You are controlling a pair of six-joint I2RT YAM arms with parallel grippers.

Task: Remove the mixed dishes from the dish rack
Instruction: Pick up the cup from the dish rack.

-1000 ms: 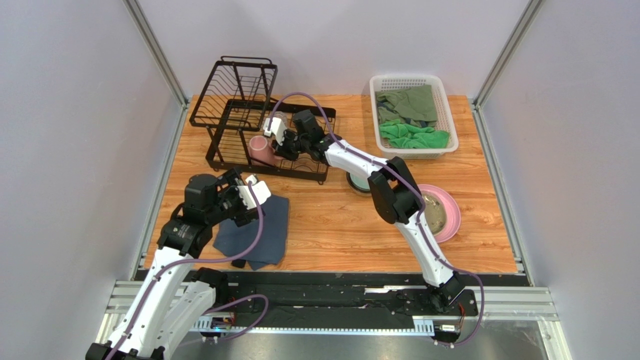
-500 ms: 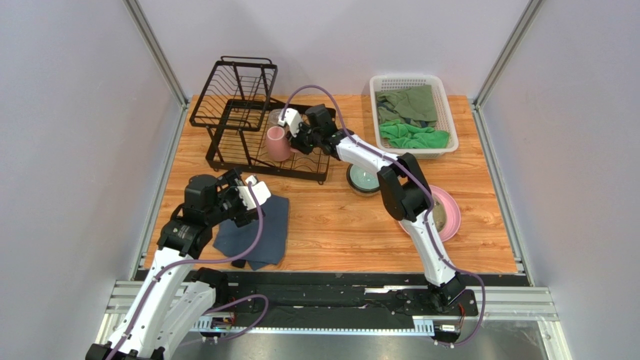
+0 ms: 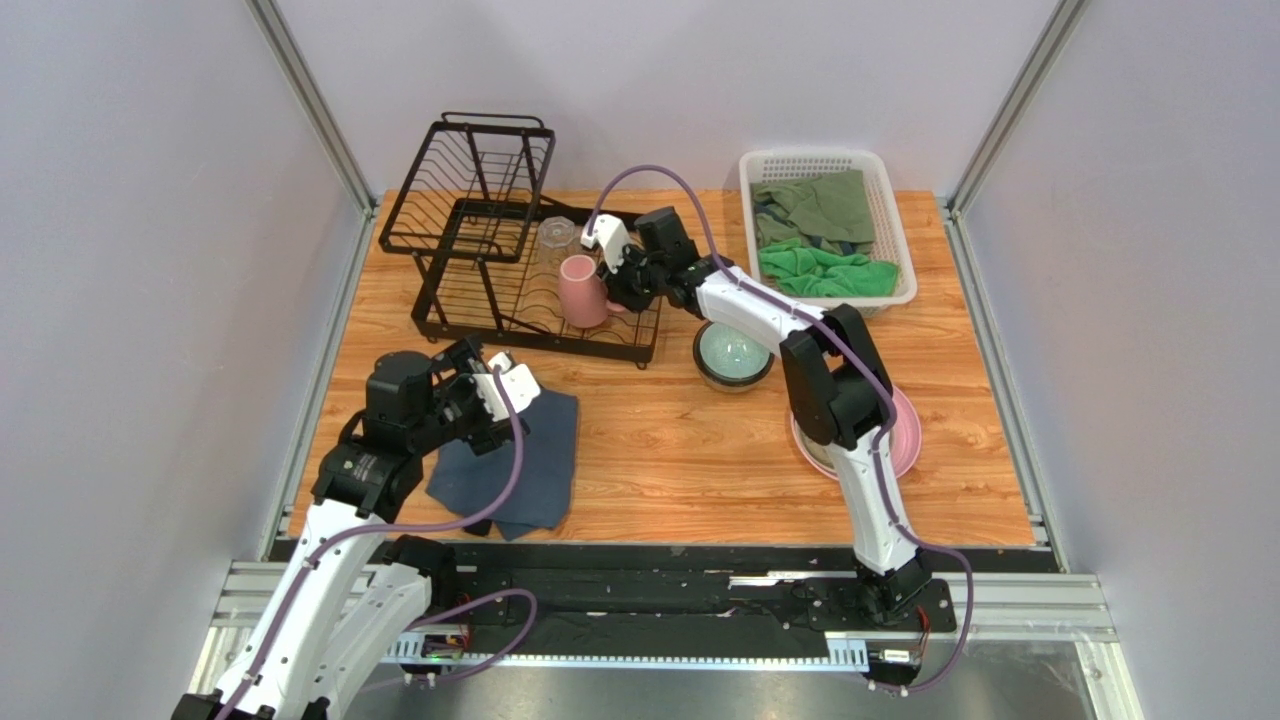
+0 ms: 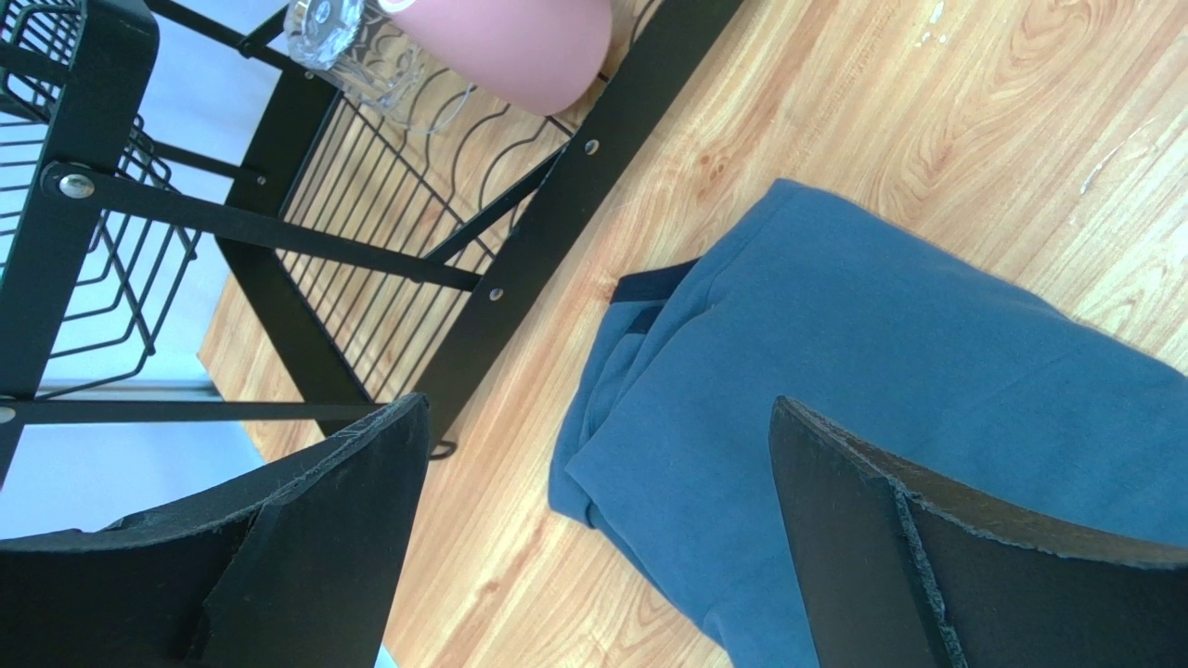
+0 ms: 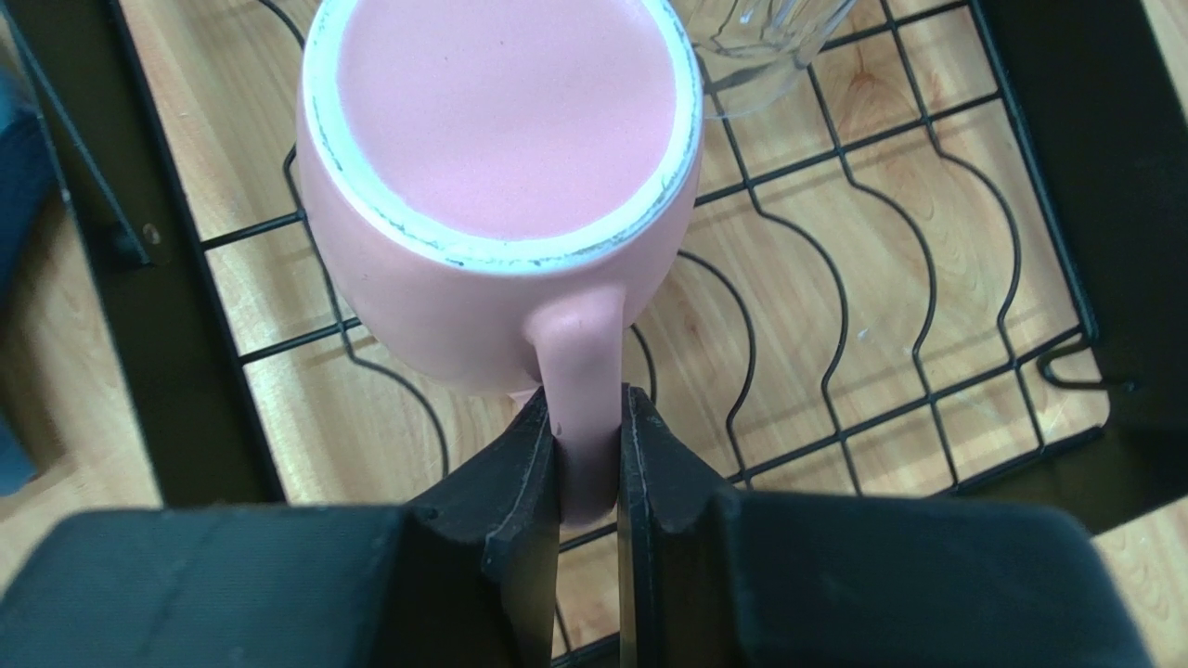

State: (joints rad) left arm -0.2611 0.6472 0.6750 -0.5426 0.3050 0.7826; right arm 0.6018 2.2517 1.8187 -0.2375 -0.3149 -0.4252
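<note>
Right hand (image 5: 586, 439): clamped on the handle of the pink mug (image 5: 502, 167), one finger on each side of it, at the bottom middle of the wrist view.
Mug against the hand: straight above the fingers in that view, its flat base with a pale ring turned to the camera. From overhead it shows just left of the hand, in the upper middle of the frame.
Under the mug: the right part of the wire lower tray of the rack (image 5: 893, 279).
Beside the mug: a clear glass (image 5: 760, 49) in the rack, at the top right of the wrist view, close to the mug's base.
Left hand (image 4: 593, 408): fingers apart, holding nothing, over the edge of a blue cloth (image 4: 865, 376) on the counter (image 4: 893, 125), at the lower left of the overhead frame.
Off the rack: a dark bowl (image 3: 732, 356), teal inside, on the counter just right of the rack, and a pink plate (image 3: 906, 428) further right and lower.
Upper right, overhead: a white basket (image 3: 819, 162) of green cloths (image 3: 819, 270).
Cut off: the glass by the top edge of the right wrist view, and the mug by the top edge of the left wrist view.
Hidden: most of the pink plate lies behind the right arm (image 3: 819, 383), so anything on it cannot be made out. The mug's mouth faces away.
Cannot tell: whether the mug rests on the tray wires or hangs clear of them.
</note>
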